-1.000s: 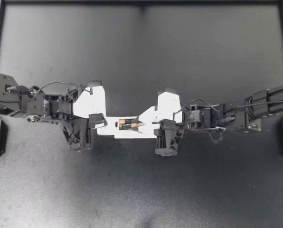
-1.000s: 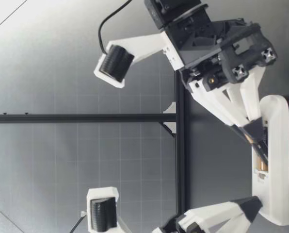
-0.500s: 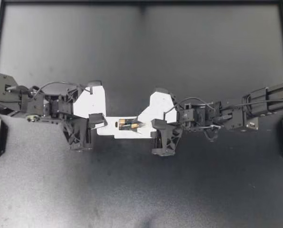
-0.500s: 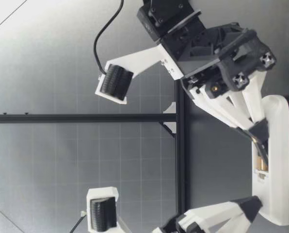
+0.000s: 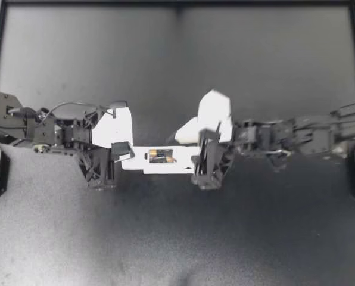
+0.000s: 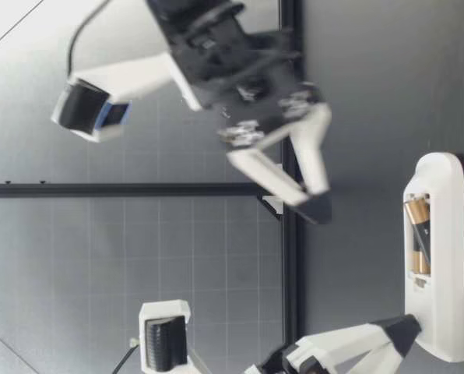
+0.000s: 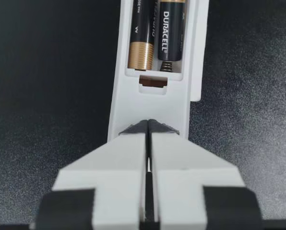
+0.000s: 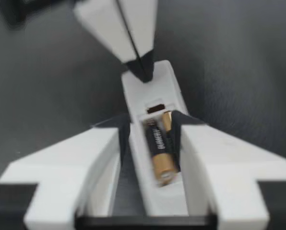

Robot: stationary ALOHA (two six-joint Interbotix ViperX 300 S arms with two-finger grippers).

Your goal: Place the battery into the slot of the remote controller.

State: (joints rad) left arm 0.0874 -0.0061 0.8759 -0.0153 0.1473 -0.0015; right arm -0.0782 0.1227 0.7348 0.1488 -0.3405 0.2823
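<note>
The battery (image 7: 169, 28) lies in the open slot (image 7: 154, 73) of the remote (image 5: 136, 162), its end against the spring (image 7: 166, 66), with a second battery (image 7: 140, 36) just beside it. Our left pincer (image 5: 122, 151) is clenched, fingers (image 7: 119, 163) nearly together, tips resting on the end of the remote. Our right pincer (image 5: 192, 149) hangs released above the remote, fingers (image 8: 85, 158) spread wide and clear of it, over the dark worktop (image 5: 177, 71).

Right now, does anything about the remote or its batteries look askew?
One battery in the remote looks slightly askew: in the low view its gold end seems to ride above the slot's edge, not lying flat. Otherwise nothing stands out.
</note>
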